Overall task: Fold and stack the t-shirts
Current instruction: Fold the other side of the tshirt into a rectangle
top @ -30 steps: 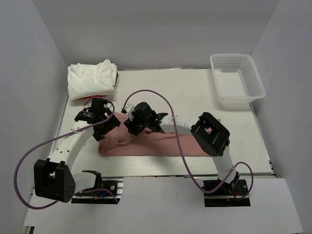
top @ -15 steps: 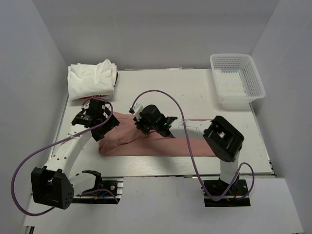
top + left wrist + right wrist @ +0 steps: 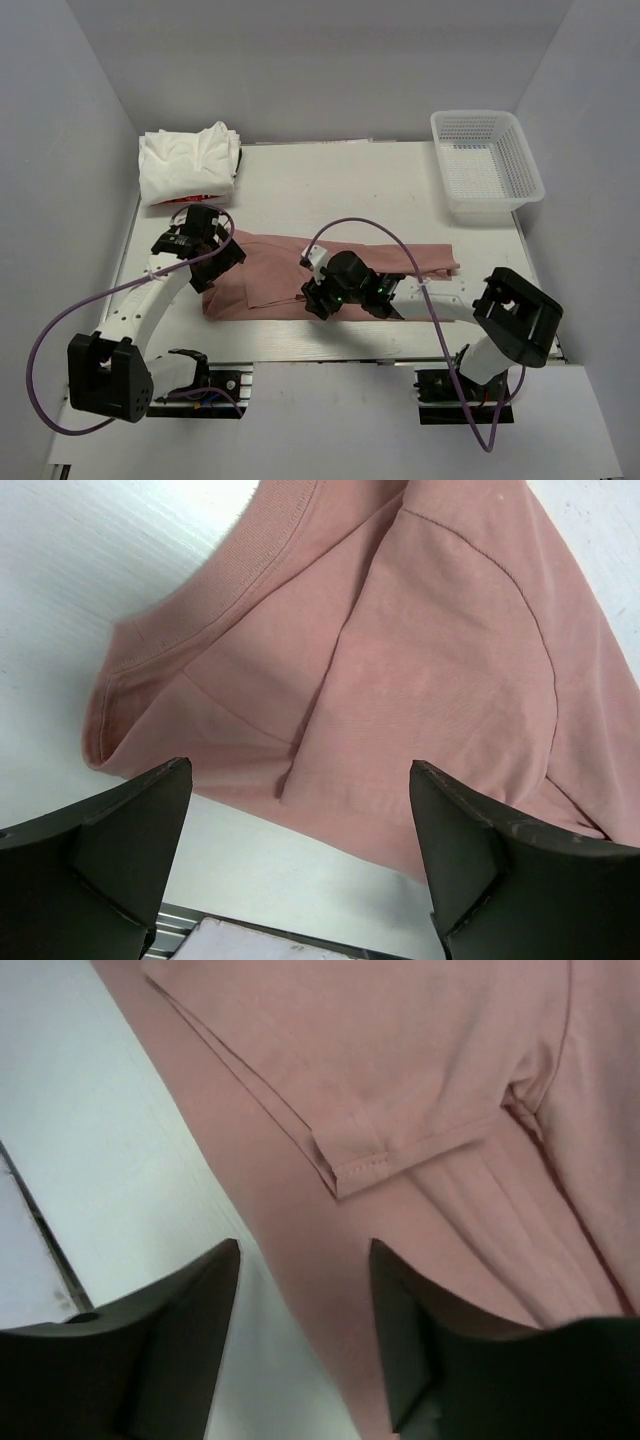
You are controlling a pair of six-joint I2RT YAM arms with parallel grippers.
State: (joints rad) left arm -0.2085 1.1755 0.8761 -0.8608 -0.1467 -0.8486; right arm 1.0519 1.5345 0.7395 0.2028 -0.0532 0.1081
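The dusty pink t-shirt (image 3: 270,270) lies folded into a long strip across the middle of the table, plain side up. Its collar end is at the left. My left gripper (image 3: 212,268) hovers open and empty over that collar end; the left wrist view shows the collar and folds (image 3: 400,670) between its spread jaws (image 3: 300,870). My right gripper (image 3: 313,303) is open and empty, low over the shirt's near edge; the right wrist view (image 3: 305,1350) shows a sleeve hem (image 3: 355,1165) just ahead. The white t-shirts (image 3: 188,165), one with red print, are stacked at the back left.
A white plastic mesh basket (image 3: 487,165) stands at the back right corner. The table's near edge and metal rail (image 3: 230,935) lie on the near side of the left gripper. Purple cables loop over both arms. Grey walls close in the table on three sides.
My right gripper has moved from over the shirt's left-middle toward the table's near edge, and its arm has swung right, uncovering the shirt's right part. The left gripper has barely moved.
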